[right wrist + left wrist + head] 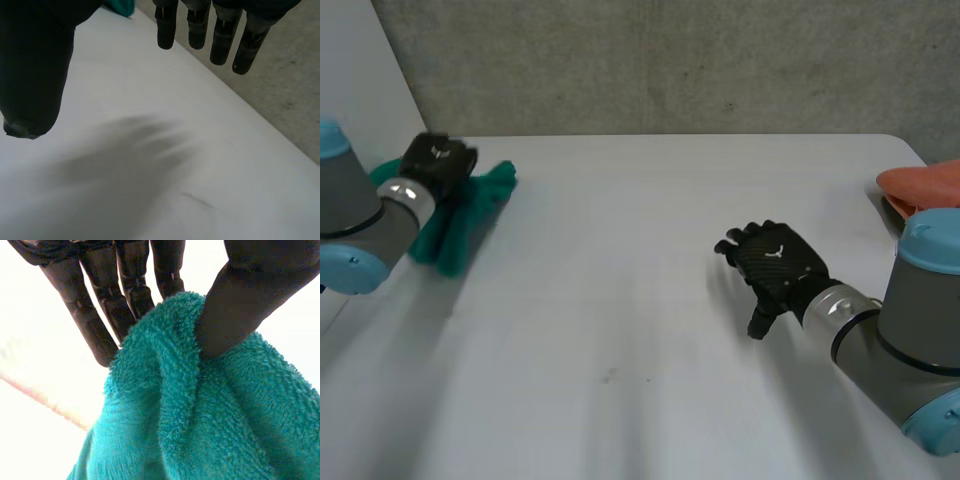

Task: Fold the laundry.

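A fluffy teal towel (470,215) hangs bunched above the table's left side. My left hand (438,165) holds it up. In the left wrist view the thumb (250,300) presses into a raised fold of the towel (210,415) and the fingers (127,290) stand straight behind it, so the fold is pinched between them. My right hand (775,262) hovers over bare table right of centre, far from the towel. Its fingers (200,25) and thumb (35,65) are spread apart with nothing between them.
An orange cloth (925,185) lies at the table's far right edge, beyond my right arm. The white table (620,300) runs wide and bare between the two hands. A grey wall stands behind the table's far edge.
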Tool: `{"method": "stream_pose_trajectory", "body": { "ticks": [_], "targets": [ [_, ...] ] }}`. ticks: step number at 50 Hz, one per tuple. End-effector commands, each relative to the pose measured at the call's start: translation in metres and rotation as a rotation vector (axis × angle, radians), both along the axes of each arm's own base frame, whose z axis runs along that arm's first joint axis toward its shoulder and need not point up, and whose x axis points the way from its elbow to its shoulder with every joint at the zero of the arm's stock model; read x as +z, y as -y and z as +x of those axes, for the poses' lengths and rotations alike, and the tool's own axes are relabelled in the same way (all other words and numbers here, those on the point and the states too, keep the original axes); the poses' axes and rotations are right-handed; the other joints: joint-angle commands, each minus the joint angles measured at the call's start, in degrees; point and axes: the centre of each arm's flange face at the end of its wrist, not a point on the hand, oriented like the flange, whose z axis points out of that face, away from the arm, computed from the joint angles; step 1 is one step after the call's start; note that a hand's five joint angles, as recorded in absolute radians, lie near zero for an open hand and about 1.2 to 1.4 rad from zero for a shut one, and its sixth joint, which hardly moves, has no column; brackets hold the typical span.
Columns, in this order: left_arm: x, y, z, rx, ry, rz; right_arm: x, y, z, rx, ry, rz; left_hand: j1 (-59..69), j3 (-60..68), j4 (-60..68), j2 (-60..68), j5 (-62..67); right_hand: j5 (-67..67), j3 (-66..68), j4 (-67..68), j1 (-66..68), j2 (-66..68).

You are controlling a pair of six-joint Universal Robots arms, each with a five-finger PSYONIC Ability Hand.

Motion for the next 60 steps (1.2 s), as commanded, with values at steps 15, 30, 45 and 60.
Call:
{"method": "stream_pose_trajectory", "body": {
  "ticks": [15,30,45,60],
  "targets": [
    [0.0,-0.212,-0.166,-0.549,-0.484,0.463,0.027,0.042,-0.037,-0.186,0.036,-0.101,-53.95,-55.94,-56.55,-56.83,-53.29,-3.32,-2.38,-3.23,-1.33,-2.57],
    [0.016,-0.131,-0.08,-0.235,-0.269,0.24,0.039,0.009,-0.012,-0.03,0.019,-0.026,-51.43,-53.42,-54.03,-54.31,-50.77,-3.32,-2.38,-3.23,-1.33,-2.57],
    [-0.021,-0.124,-0.027,-0.128,0.005,0.284,0.02,-0.086,0.051,0.301,-0.057,0.171,-50.93,-52.91,-53.53,-53.81,-50.26,-3.32,-2.38,-3.23,-1.33,-2.57],
    [-0.041,-0.139,-0.026,-0.135,0.03,0.356,-0.027,-0.078,0.074,0.234,-0.098,0.075,-48.08,-50.07,-50.68,-50.96,-47.42,19.61,20.56,19.71,21.61,20.37]
  ]
}}
